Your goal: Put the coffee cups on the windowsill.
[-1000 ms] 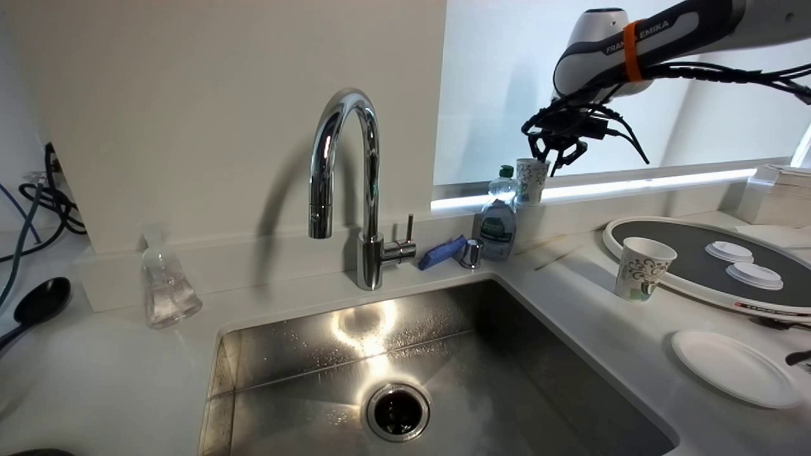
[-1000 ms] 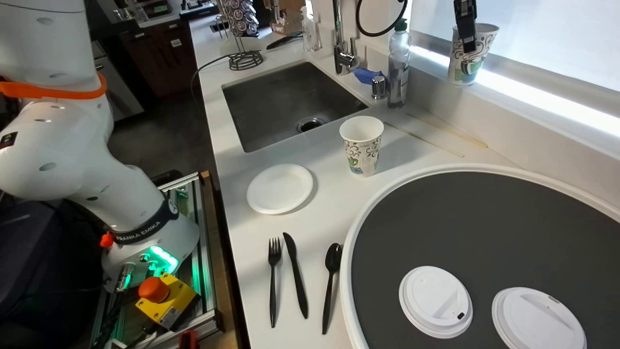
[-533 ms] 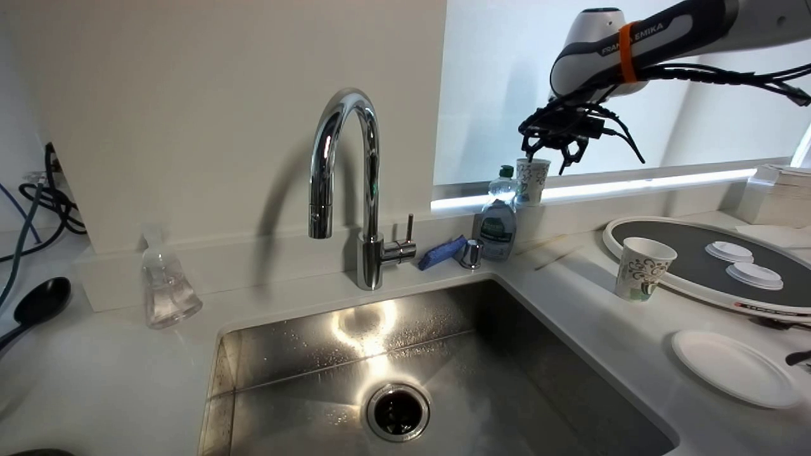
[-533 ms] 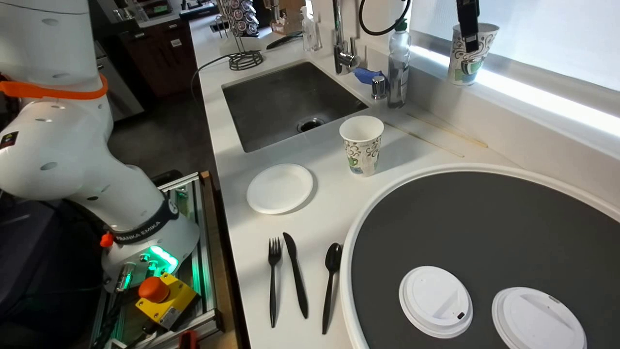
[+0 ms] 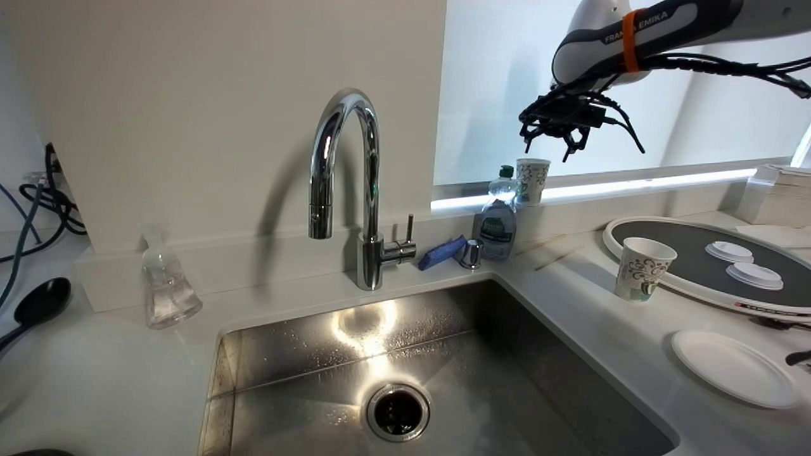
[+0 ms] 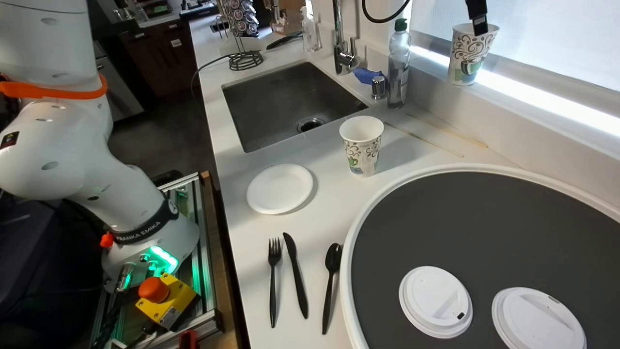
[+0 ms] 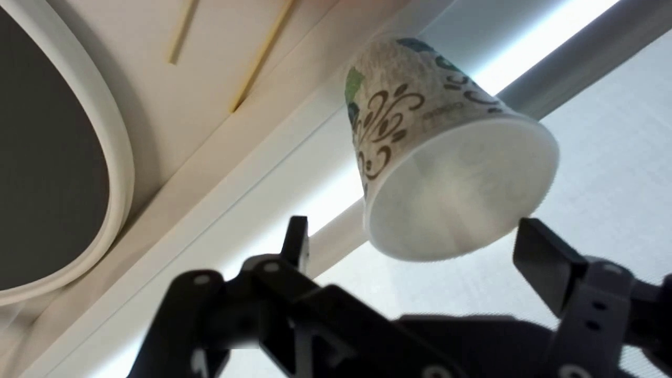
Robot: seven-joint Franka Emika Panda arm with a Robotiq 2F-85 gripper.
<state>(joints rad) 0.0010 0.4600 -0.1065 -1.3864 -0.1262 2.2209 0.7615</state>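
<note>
Nearest, on a white worktop (image 6: 329, 208), a black fork (image 6: 274, 249), knife (image 6: 296, 271) and spoon (image 6: 333, 259) lie in a row, left to right in an exterior view, their handles toward the viewer. Just beside the spoon is a large round tray (image 6: 460, 218) with a dark grey surface and a white rim; two white sip-through lids (image 6: 435, 301) lie on it, apart. Beyond the fork and knife is a round white plate (image 6: 280, 189). Past the plate, between the tray and a steel sink (image 6: 271, 97), one coffee cup (image 6: 362, 150) stands upright on the worktop: off-white paper, printed with brown swirls and a green motif. Farther on, two thin wooden sticks (image 6: 426, 139) lie near the low wall (image 6: 513, 138) under the windowsill (image 6: 533, 110).

A second coffee cup (image 6: 467, 58), with the same print, stands upright on the windowsill, a pale ledge at the foot of a bright window (image 6: 547, 43). Just above the cup's rim hangs the gripper (image 5: 546, 155), its two black fingers spread wide apart; the wrist view looks into the cup's white mouth, which lies beyond the fingertips. Near this cup, on the worktop below, stands a clear dish-soap bottle (image 6: 398, 72) with a green cap. By the sink's edge rises a curved chrome tap (image 5: 369, 259), and farther back are small round pods (image 6: 243, 18).
</note>
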